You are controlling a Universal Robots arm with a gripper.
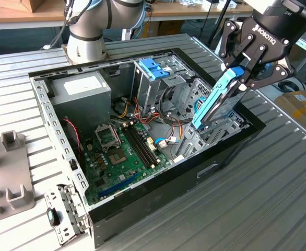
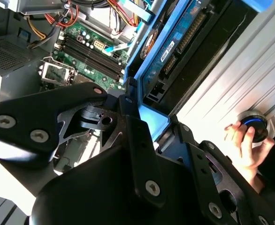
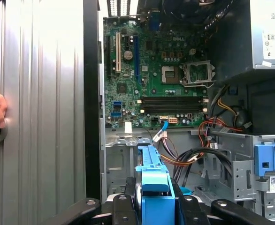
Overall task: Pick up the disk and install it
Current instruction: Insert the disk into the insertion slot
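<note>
Ribbed grey metal table [image 1: 278, 198] carries the open computer case [image 1: 158, 191], with bare tabletop running along the case's outer walls. Outside the case, toward the exterior view's left, sits a grey fixture [image 1: 17, 178]. Inside the case at that same end, the power-supply box [image 1: 82, 90] sits against the wall, and the motherboard [image 1: 122, 154] covers the case floor beside it. Farther toward the exterior view's right stands the drive cage with its blue handle [image 1: 154, 69], and wires crowd the gap beyond it. At the case's right end my gripper [image 1: 240, 77] is clamped on the blue top edge of the disk [image 1: 215, 102]. I hold it tilted, its lower end down among the metal bay, just inside the case's black wall. Outside that wall a person's hand [image 2: 246, 143] rests on a round blue-and-black object [image 2: 252, 124] on the table.
</note>
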